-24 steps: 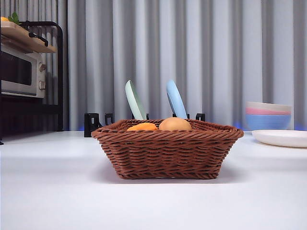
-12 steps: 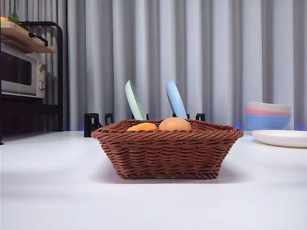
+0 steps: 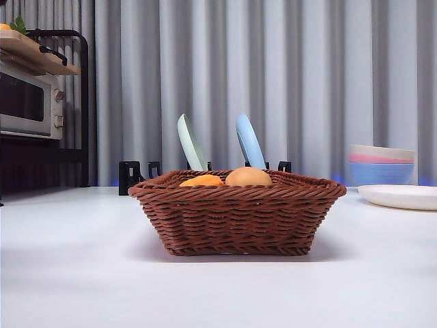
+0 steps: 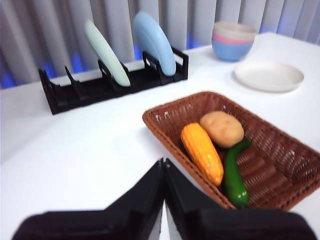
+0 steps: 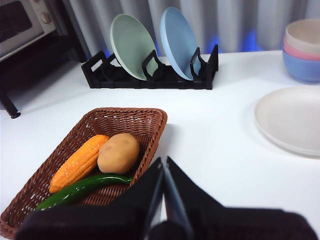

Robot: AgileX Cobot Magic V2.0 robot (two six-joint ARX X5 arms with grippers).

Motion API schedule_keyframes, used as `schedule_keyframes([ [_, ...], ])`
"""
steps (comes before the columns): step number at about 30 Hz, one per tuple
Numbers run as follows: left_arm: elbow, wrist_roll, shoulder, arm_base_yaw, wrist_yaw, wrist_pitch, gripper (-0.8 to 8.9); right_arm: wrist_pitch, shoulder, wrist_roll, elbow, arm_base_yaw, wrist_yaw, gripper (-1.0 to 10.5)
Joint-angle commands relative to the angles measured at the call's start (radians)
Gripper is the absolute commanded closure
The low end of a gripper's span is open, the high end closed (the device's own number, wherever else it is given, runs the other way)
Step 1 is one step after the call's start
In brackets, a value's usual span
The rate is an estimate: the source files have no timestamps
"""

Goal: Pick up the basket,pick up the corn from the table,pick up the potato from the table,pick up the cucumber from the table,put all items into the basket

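Note:
The reddish-brown wicker basket stands on the white table; it also shows in the left wrist view and the right wrist view. Inside lie the orange corn, the tan potato and the green cucumber. My left gripper is shut and empty, raised beside the basket. My right gripper is shut and empty, raised above the basket's edge. Neither arm shows in the front view.
A black dish rack with a green plate and a blue plate stands behind the basket. Stacked bowls and a white plate are at the right. A microwave on a shelf is at the left.

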Motion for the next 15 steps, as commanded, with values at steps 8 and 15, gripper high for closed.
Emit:
schedule_keyframes([
  [8, 0.001, -0.013, 0.005, 0.000, 0.002, -0.029, 8.17, 0.005, 0.005, 0.023, -0.005, 0.002, 0.006, 9.5],
  [15, -0.003, 0.036, -0.018, 0.033, 0.002, -0.025, 8.17, 0.004, 0.005, 0.023, -0.005, 0.002, 0.006, 9.5],
])
